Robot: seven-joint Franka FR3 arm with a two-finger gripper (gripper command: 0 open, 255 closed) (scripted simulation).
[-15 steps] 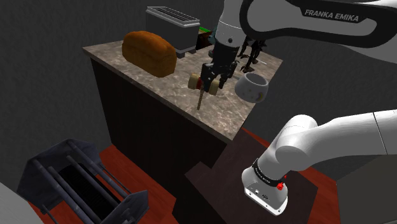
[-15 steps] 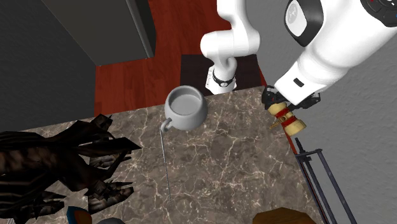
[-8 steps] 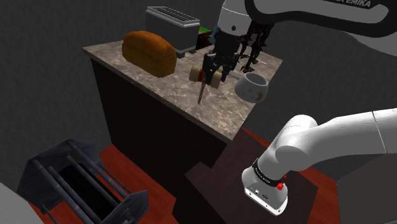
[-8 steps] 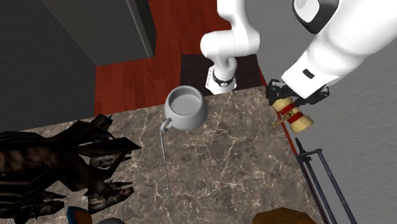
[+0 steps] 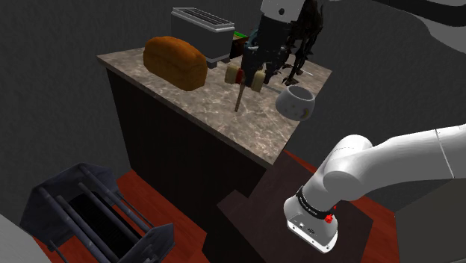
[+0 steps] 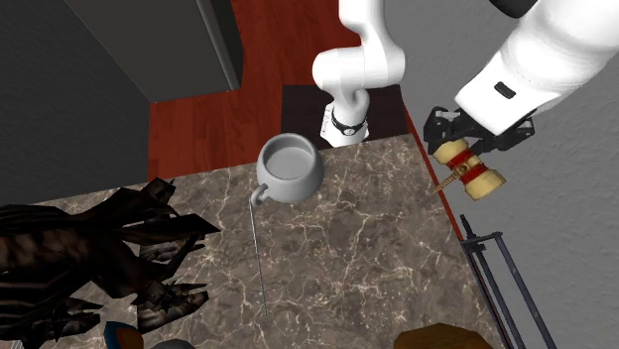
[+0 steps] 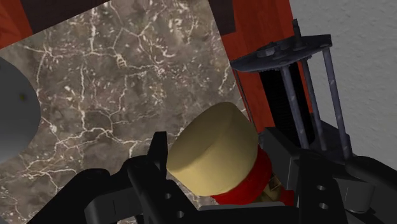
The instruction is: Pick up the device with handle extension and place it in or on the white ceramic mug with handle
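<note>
Your gripper (image 6: 454, 149) clasps the red-banded tan device (image 6: 481, 181), hiding one end; second exterior view: white mug (image 6: 300, 184) at its nine o'clock.

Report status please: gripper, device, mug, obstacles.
Gripper shut on tan device, held above counter edge. White mug upright, apart. Nothing between them.

1. We see the gripper (image 5: 247, 70) lifted higher above the marble countertop (image 5: 202, 101) than a second ago, carrying the tan, red-banded device (image 5: 234, 75) up with it.
2. In the second exterior view, the device (image 6: 477, 178) has drifted toward that view's right.
</note>
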